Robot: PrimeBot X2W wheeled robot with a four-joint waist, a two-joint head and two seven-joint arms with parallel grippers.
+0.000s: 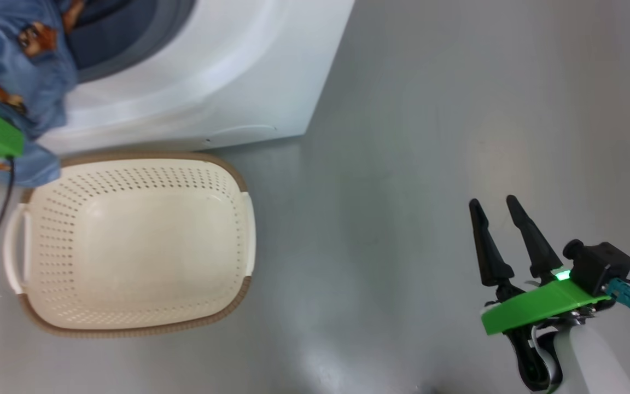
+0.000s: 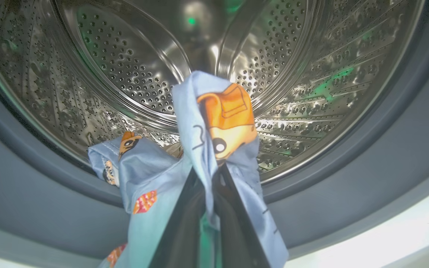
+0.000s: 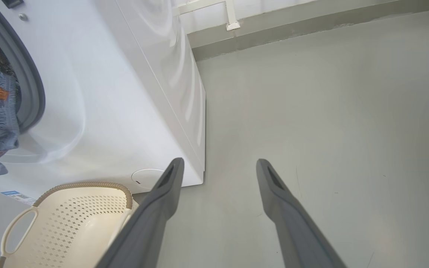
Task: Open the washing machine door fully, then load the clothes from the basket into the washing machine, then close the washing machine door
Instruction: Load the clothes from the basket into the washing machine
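Loading step: my left gripper (image 2: 210,171) clamps clothes (image 2: 214,111) at drum (image 2: 132,74) mouth; right gripper (image 1: 493,200) wide, idle. Next, likely: reach deeper, release.

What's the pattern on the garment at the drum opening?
Light blue with orange-brown cartoon figures; the clothes show best in the left wrist view.

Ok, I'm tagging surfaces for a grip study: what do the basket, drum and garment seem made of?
The basket: cream moulded plastic, semi-matte, with evenly spaced holes; its brown rim has a woven look. The drum: likely stainless steel, polished, mirroring green light, perforated. The garment: thin printed cloth, possibly cotton, matte, hanging in soft folds.
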